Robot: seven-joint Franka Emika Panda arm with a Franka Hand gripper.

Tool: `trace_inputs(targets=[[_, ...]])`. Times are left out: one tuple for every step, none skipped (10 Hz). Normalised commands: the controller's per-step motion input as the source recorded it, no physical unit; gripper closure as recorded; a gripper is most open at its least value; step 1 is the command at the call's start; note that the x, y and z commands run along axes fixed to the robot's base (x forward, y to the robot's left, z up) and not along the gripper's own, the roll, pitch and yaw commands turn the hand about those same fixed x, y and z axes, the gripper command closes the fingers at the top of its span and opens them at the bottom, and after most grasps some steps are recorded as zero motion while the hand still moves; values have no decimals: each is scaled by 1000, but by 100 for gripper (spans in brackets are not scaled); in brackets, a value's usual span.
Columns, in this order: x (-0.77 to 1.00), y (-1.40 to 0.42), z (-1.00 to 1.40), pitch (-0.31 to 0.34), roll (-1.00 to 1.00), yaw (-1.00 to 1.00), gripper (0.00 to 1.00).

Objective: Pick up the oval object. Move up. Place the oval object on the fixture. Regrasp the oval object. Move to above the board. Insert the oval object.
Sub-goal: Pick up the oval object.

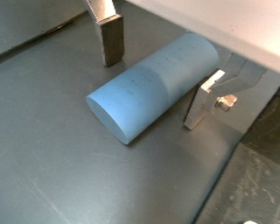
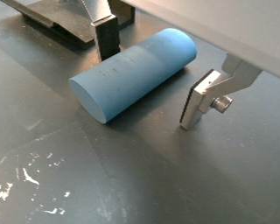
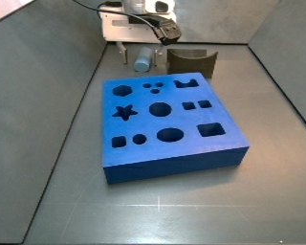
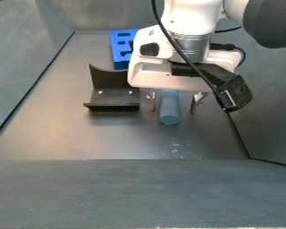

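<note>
The gripper [image 1: 154,77] is lowered close to the dark floor [image 1: 49,157], and the oval object [image 1: 154,84] is seen lying on its side between the two fingers [image 1: 112,40]. In both wrist views a gap is visible between a finger pad and the peg, so the jaws are spread apart and nothing is clamped. In a wrist view [image 2: 133,72] the peg's flat oval end is turned toward the wrist. The fixture [image 4: 113,92] is seen just beside the gripper [image 4: 171,100] in a side view, apart from the peg [image 4: 170,107]. The board [image 3: 168,126] lies beyond the fixture [image 3: 191,61], well apart from the gripper [image 3: 142,53].
</note>
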Motion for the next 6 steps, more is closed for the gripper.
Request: trace_inputs(targets=[[-63, 0, 0, -51, -9, 0, 0], [-14, 0, 9, -27, 0, 0, 0], [0, 0, 0, 0, 0, 0, 100], [0, 0, 0, 0, 0, 0, 100], [0, 0, 0, 0, 0, 0, 100], [0, 0, 0, 0, 0, 0, 100]])
